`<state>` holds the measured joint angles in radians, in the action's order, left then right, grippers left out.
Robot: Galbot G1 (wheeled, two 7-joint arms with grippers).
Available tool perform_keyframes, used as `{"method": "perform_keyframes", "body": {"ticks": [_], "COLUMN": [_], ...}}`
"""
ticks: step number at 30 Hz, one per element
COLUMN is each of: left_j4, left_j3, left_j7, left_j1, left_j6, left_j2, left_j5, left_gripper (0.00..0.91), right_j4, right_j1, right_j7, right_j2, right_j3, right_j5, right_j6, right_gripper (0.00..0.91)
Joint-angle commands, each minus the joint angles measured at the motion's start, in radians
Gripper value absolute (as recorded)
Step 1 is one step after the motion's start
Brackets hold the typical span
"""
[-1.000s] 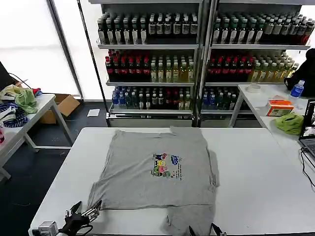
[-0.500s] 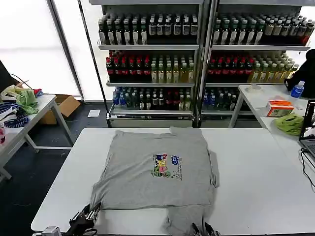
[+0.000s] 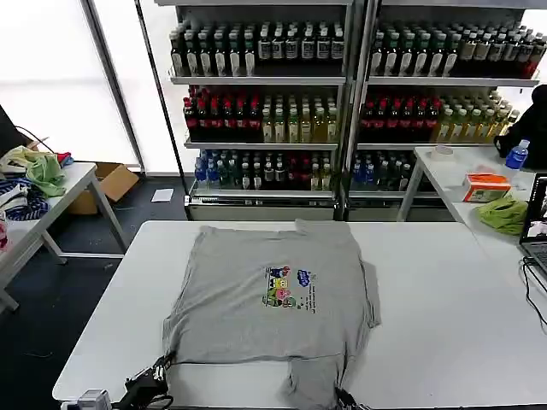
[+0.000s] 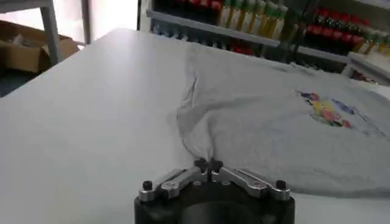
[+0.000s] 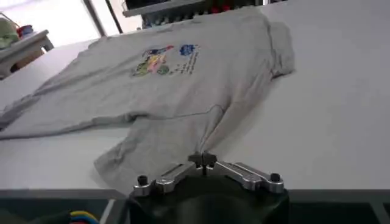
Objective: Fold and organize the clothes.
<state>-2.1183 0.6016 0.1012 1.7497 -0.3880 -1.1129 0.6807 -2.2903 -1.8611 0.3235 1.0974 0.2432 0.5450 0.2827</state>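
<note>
one grey t-shirt (image 3: 273, 303) was seen spread on the white tabletop (image 3: 444, 307), print side up, with a single small multicoloured print (image 3: 289, 287) at its middle. two hands were counted, both at the near edge of the tabletop.

the left hand (image 3: 159, 369) was placed at the near left corner of the t-shirt; in the left wrist view its fingertips (image 4: 208, 164) were pressed together, pinching a raised peak of the soft grey fabric (image 4: 274, 122), from which creases ran back into the cloth. the right hand (image 5: 202, 160) was found at the near edge beside the lower sleeve, its fingers closed tip to tip on the sleeve's rumpled edge, where the fabric was gathered into a soft fold.

the cloth looked thin and matte, mostly flat, with its edges slightly curled. the tabletop around it was smooth.

at the far left a second table (image 3: 51, 201) carried a heap of coloured clothes (image 3: 38, 171), and a cardboard box (image 3: 107, 184) lay on the floor beside it. behind the tabletop two shelf units (image 3: 342, 94) were filled with rows of bottles. at the right another table (image 3: 453, 175) held an orange box (image 3: 485, 186), a green cloth (image 3: 504, 213) and a blue-capped bottle (image 3: 516, 155).
</note>
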Motion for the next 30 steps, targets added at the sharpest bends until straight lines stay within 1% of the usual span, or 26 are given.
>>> {"method": "perform_keyframes", "body": {"ticks": [1, 2, 3, 5, 7, 11, 23, 30], "left_j4": [-0.026, -0.033, -0.038, -0.051, -0.056, -0.059, -0.030, -0.007], "left_j3": [0.001, 0.002, 0.003, 0.008, 0.012, 0.023, 0.003, -0.014], "left_j7": [-0.003, -0.003, -0.004, -0.004, -0.003, -0.004, -0.004, 0.009], "left_j1": [-0.011, -0.010, -0.010, -0.011, -0.018, -0.053, -0.148, -0.205], "left_j6": [0.026, 0.027, 0.028, 0.028, 0.027, 0.022, 0.011, 0.006], "left_j2": [0.002, 0.002, 0.002, 0.002, 0.003, 0.013, 0.029, 0.042], "left_j5": [0.006, 0.007, 0.009, 0.015, 0.015, 0.036, 0.067, 0.095], "left_gripper": [0.000, 0.000, 0.000, 0.000, 0.000, 0.000, 0.000, 0.000], "right_j4": [0.002, 0.006, 0.008, 0.016, 0.015, 0.012, 0.073, 0.100], "right_j1": [-0.002, -0.003, -0.003, 0.003, 0.006, 0.024, 0.148, 0.218], "right_j7": [-0.055, -0.065, -0.068, -0.077, -0.078, -0.090, -0.078, -0.073], "right_j2": [0.002, 0.003, 0.004, 0.007, 0.009, 0.018, 0.063, 0.075], "right_j3": [0.004, 0.008, 0.010, 0.021, 0.027, 0.038, 0.064, 0.072], "right_j5": [0.036, 0.039, 0.038, 0.045, 0.050, 0.063, 0.068, 0.069], "right_j6": [-0.108, -0.153, -0.158, -0.201, -0.208, -0.251, -0.279, -0.270], "right_gripper": [0.000, 0.000, 0.000, 0.000, 0.000, 0.000, 0.000, 0.000]}}
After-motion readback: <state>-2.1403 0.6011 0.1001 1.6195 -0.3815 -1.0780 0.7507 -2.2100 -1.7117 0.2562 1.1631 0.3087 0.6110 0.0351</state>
